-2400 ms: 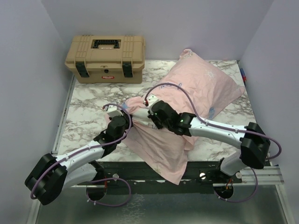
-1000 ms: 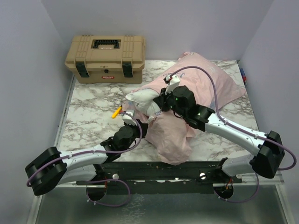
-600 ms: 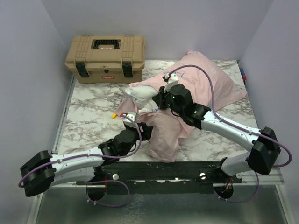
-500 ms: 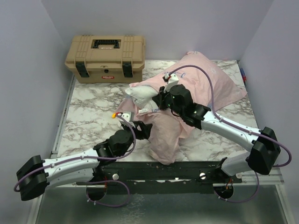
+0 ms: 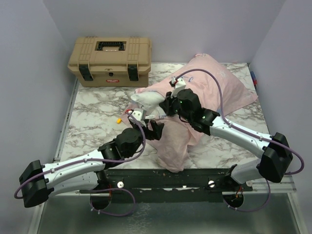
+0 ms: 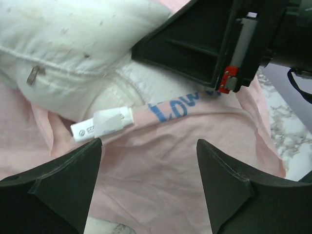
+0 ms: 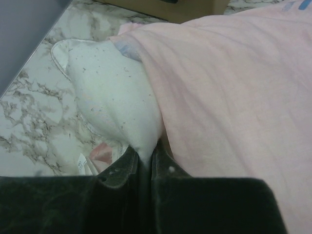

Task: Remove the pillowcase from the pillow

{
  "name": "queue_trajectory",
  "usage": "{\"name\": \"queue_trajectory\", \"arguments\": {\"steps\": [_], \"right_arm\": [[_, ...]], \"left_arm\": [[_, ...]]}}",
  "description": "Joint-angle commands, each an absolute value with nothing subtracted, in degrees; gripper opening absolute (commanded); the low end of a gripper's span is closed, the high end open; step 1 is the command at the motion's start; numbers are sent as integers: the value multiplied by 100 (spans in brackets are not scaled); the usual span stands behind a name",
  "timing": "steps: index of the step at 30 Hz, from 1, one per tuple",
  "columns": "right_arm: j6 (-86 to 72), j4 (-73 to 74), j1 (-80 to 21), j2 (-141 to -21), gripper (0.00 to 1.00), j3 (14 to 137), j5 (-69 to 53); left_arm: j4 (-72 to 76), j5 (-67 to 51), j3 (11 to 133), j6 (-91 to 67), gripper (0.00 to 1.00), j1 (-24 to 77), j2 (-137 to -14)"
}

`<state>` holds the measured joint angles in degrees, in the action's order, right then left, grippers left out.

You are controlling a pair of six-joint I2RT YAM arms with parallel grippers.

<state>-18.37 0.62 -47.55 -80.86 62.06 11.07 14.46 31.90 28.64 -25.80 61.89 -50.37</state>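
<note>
left gripper [image 6: 148, 146]: black 2-finger tool, nearest the arm bases. Its fingers are spread wide with nothing between them, and it hovers just over the pink cloth.
pillowcase [image 5: 173, 141]: thin pale pink fabric case, showing its plain inside. 1 loose bunched fold hangs toward the near table edge, and the rest sheathes the pillow toward the far right. Judged light, limp and likely to slide through a shallow pinch. The best hold looks to be the edge strip with blue lettering [image 6: 175, 109], beside the white sewn label [image 6: 103, 123].
right gripper [image 7: 144, 158]: clamped on the bared white corner.
pillow [image 7: 112, 92]: plump white rectangle with 1 corner out of the case. Judged soft, bulky and compressible, so a hard pull may drag the corner free.
table [image 5: 92, 122]: white-grey marble top.
toolbox [image 5: 111, 61]: tan plastic, far left, apart from the cloth.
</note>
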Motion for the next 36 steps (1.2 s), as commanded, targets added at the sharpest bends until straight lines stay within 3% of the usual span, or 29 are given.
{"name": "queue_trajectory", "arguments": {"steps": [1, 7, 10, 12, 17, 22, 29, 36], "right_arm": [[-1826, -27, -4693, -7883, 1, 6197, 1017], [-1824, -9, -4685, -7901, 1, 6212, 856], [-1813, -9, -4678, -7895, 1, 6243, 867], [-1802, -9, -4669, -7893, 1, 6275, 886], [-1784, -35, -4611, -7962, 1, 6396, 922], [-1774, -44, -4538, -8099, 1, 6639, 931], [-1922, -19, -4318, -8241, 1, 7022, 837], [-2311, -161, -4024, -8346, 1, 7220, 331]], "left_arm": [[1596, 2773, 3325, -1523, 81, 6199, -5519], [1842, 2415, 3611, -739, 81, 6198, -6218], [1841, 2097, 3663, -659, 75, 6201, -6490], [1833, 1768, 3636, -703, 65, 6205, -6577], [1848, 754, 3537, -892, 22, 6299, -6600], [1875, 212, 3436, -857, 4, 6836, -6721], [1864, 71, 3376, -836, 4, 7648, -7369], [1662, 390, 3907, -734, 18, 8317, -8462]]}}
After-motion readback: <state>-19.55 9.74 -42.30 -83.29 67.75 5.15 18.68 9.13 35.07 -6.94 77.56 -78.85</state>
